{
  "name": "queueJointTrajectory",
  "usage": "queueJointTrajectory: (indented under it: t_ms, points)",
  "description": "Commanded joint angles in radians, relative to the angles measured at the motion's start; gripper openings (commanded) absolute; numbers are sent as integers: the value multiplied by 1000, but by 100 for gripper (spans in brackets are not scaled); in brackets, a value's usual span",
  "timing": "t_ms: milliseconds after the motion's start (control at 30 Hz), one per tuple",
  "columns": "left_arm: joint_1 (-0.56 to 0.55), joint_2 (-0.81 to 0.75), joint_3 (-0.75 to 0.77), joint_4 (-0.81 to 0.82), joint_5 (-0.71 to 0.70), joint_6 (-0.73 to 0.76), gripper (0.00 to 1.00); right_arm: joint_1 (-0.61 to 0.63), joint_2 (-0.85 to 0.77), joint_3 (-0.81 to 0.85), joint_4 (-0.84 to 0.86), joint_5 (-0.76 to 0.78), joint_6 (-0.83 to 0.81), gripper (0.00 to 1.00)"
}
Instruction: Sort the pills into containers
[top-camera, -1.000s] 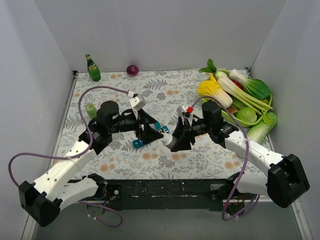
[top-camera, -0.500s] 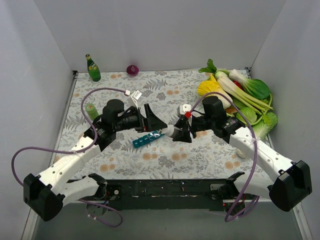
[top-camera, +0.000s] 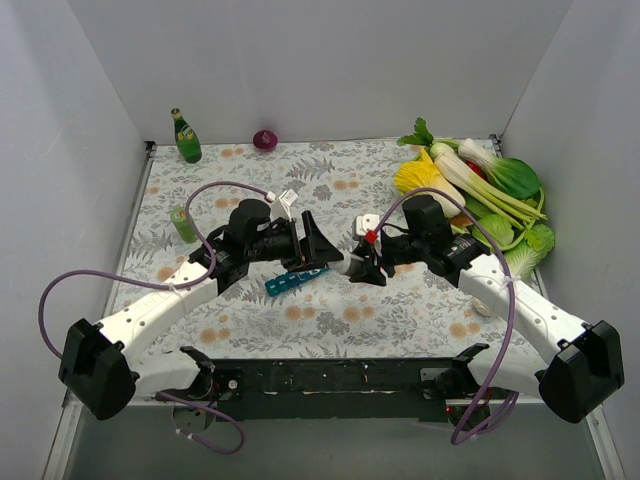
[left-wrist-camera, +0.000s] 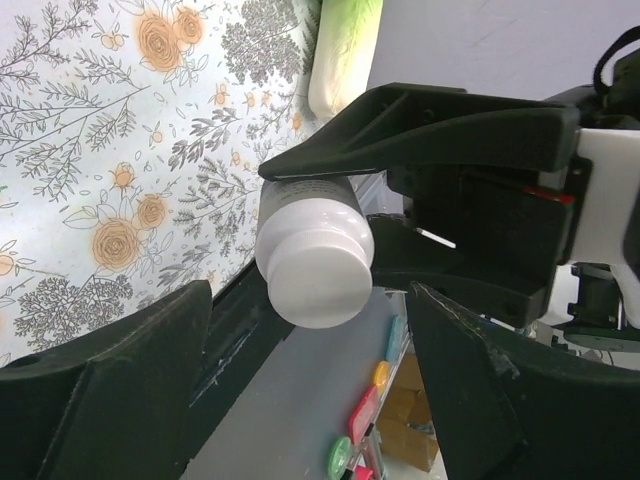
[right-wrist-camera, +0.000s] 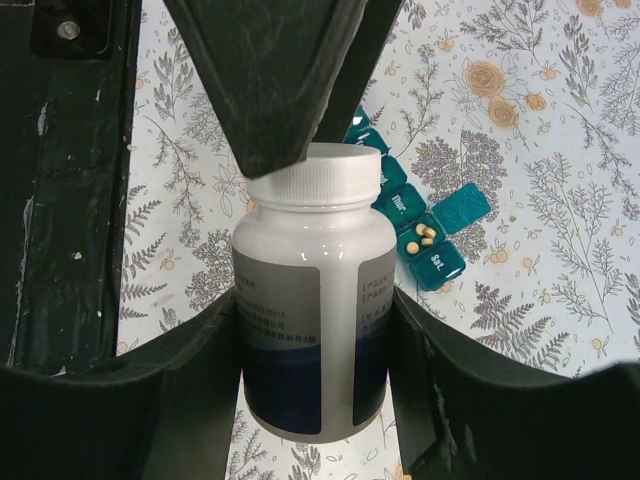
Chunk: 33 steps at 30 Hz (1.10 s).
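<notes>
My right gripper (top-camera: 354, 267) is shut on a white pill bottle (top-camera: 345, 265) with a white screw cap and holds it above the table. In the right wrist view the bottle (right-wrist-camera: 310, 250) sits between my right gripper's (right-wrist-camera: 315, 315) fingers. My left gripper (top-camera: 322, 250) is open. In the left wrist view the bottle's cap (left-wrist-camera: 318, 270) lies between my left gripper's (left-wrist-camera: 308, 300) fingertips, with a gap on each side. The teal pill organiser (top-camera: 290, 278) lies on the cloth below. One compartment (right-wrist-camera: 420, 240) is open and holds a few small yellow pills.
A green glass bottle (top-camera: 185, 137) and a purple onion (top-camera: 265, 139) stand at the back wall. A small green can (top-camera: 181, 222) stands at the left. A pile of leafy vegetables (top-camera: 480, 190) fills the back right corner. Walls close in three sides.
My left gripper has moved right and down to the bottle's cap. My right gripper has moved the bottle slightly toward the back wall. The organiser now shows uncovered.
</notes>
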Motion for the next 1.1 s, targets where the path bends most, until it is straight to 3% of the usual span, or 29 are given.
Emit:
queueJointTrajectory:
  t_ms: [0,167,200,367,433,567,667,700,800,833,867,900,1000,1067]
  points:
    - [-25,16,27,13,-24,-4,75,5,-23,30,18,-5,-16,1]
    - [-44,53,45,19,-28,8,58,7,-26,22,21,-5,-14,1]
    - [-45,58,48,19,-27,11,44,5,-26,19,20,-6,-14,1]
    - [-50,91,71,21,63,115,7,7,-29,8,34,-46,20,1]
    - [-55,85,76,24,116,263,1,5,-24,-3,43,-81,44,1]
    - [-65,29,73,1,237,589,0,-8,-1,-38,104,-277,202,1]
    - [-65,-37,50,-35,292,839,0,-21,12,-110,269,-450,355,1]
    - [-65,-51,48,-45,310,893,0,-21,12,-134,417,-488,509,1]
    - [-65,-59,85,-106,285,993,0,-22,14,-225,656,-569,772,1]
    - [-65,-56,96,-129,248,998,4,-22,16,-233,716,-575,790,1]
    - [-65,-63,103,-131,211,978,15,-22,16,-231,710,-573,784,1]
    - [-65,-73,100,-121,188,963,43,-22,17,-221,687,-568,768,1]
    - [-64,-154,71,-67,98,889,83,-24,11,-191,565,-539,647,1]
    - [-64,-229,35,-44,53,858,97,-25,-1,-181,490,-517,566,1]
